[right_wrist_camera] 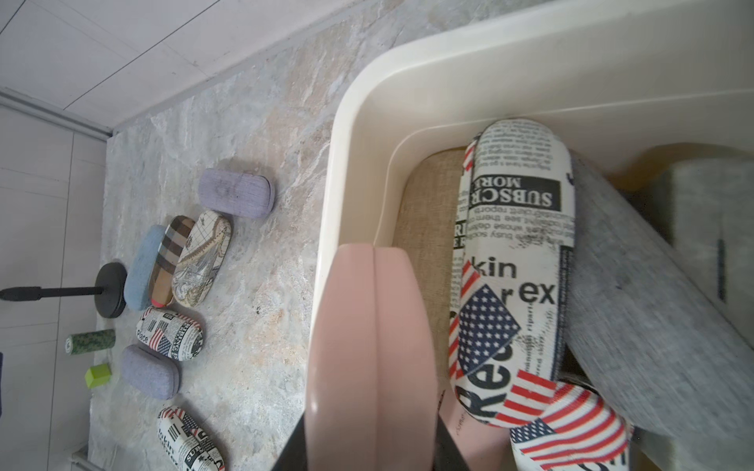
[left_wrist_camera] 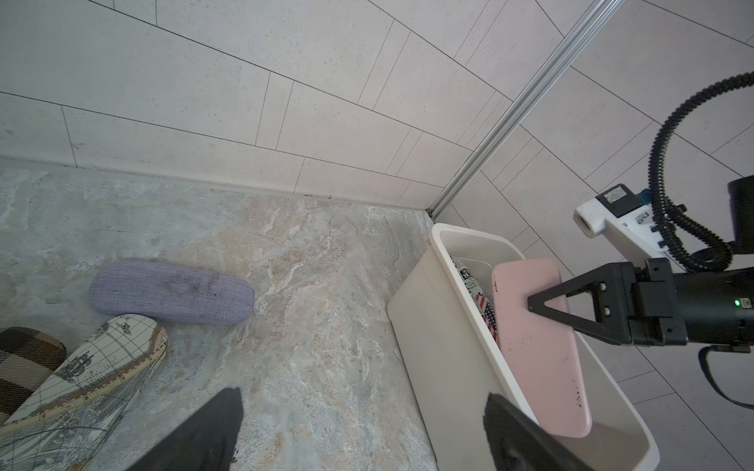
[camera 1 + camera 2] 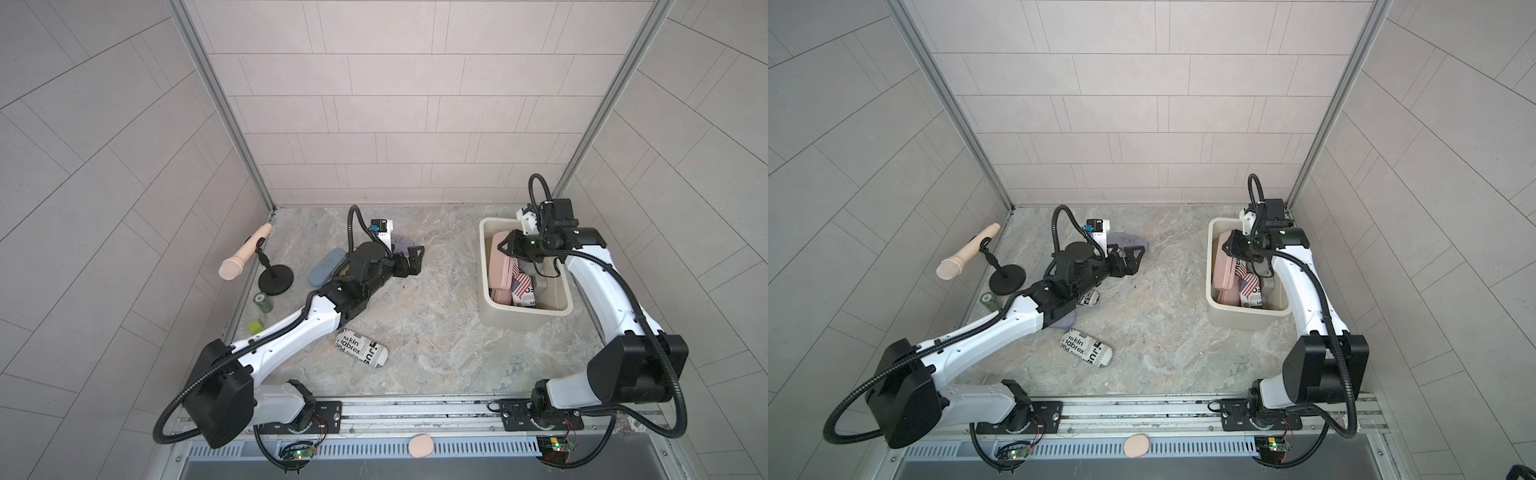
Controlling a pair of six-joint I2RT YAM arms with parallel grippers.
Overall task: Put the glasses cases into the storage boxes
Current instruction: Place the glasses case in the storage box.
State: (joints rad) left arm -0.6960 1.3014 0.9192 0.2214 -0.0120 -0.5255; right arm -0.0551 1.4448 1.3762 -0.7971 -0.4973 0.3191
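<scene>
The cream-white storage box (image 3: 482, 266) (image 3: 1212, 266) stands at the back right, with a newspaper-print case (image 1: 518, 244), a grey case (image 1: 653, 306) and other cases inside. My right gripper (image 3: 505, 245) (image 1: 369, 448) is shut on a pink glasses case (image 1: 367, 346) (image 2: 538, 359), held on edge inside the box by its left wall. My left gripper (image 3: 417, 261) (image 2: 363, 399) hangs open and empty above the table, beside a purple case (image 2: 171, 291). Several more cases lie on the table's left half, among them a map-print one (image 2: 81, 387) and a newspaper-print one (image 3: 361, 347).
A beige handle on a black round-based stand (image 3: 275, 280) sits at the far left, with a green cylinder (image 3: 262, 302) and a green block (image 3: 255, 326) near it. A beige oval pad (image 3: 420, 446) lies on the front rail. Tiled walls close in three sides.
</scene>
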